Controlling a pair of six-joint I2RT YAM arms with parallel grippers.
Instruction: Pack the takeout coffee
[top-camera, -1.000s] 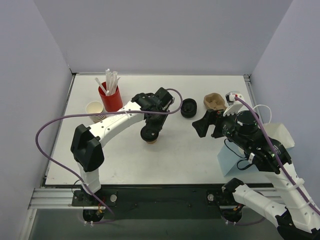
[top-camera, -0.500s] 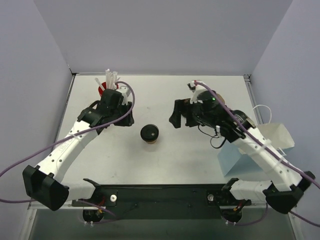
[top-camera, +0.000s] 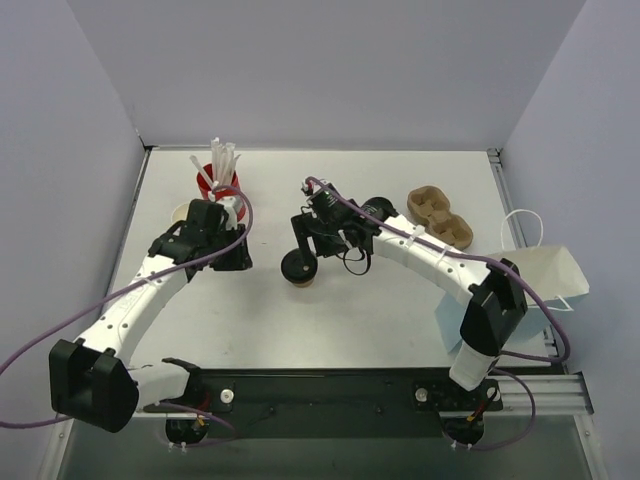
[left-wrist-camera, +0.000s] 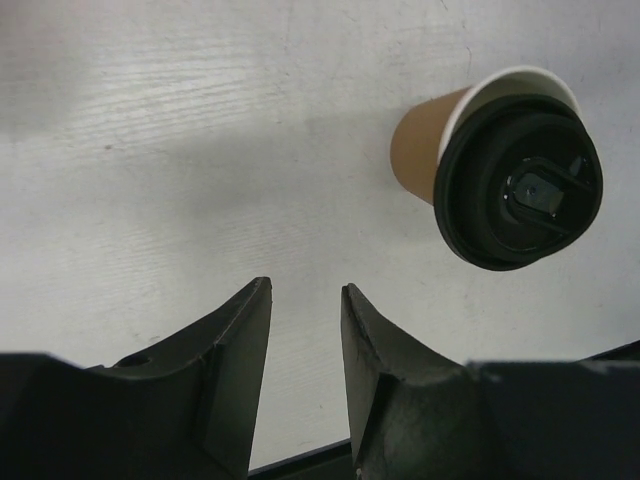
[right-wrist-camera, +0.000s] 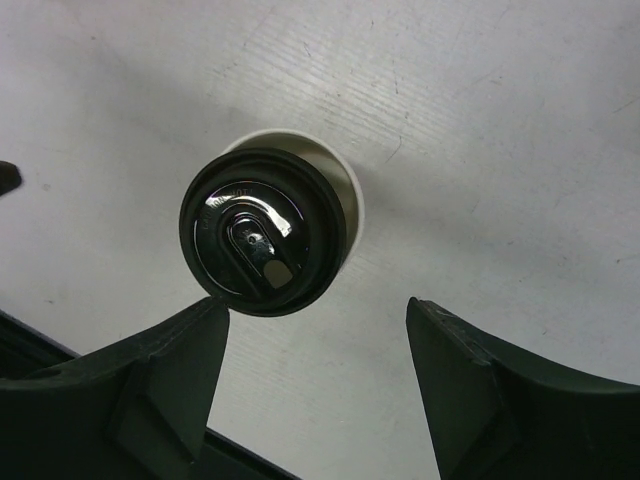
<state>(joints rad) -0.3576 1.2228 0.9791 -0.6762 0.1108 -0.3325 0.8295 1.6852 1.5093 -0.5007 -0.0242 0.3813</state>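
My right pincer (right-wrist-camera: 312, 305) hovers just above the takeout coffee (right-wrist-camera: 265, 232), jaws spread wide, gripping nothing. The coffee stands upright on the surface (top-camera: 400, 310), black lid on. My left pincer (left-wrist-camera: 305, 288), off to the coffee's left, is slightly parted and empty.

Red straw holder (top-camera: 222, 183), cardboard cup carrier (top-camera: 440, 216), paper bag (top-camera: 550, 275)

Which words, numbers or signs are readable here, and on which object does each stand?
None can be read.
The black lid of the takeout coffee shows faint raised marks near its rim in the right wrist view, too blurred to read.
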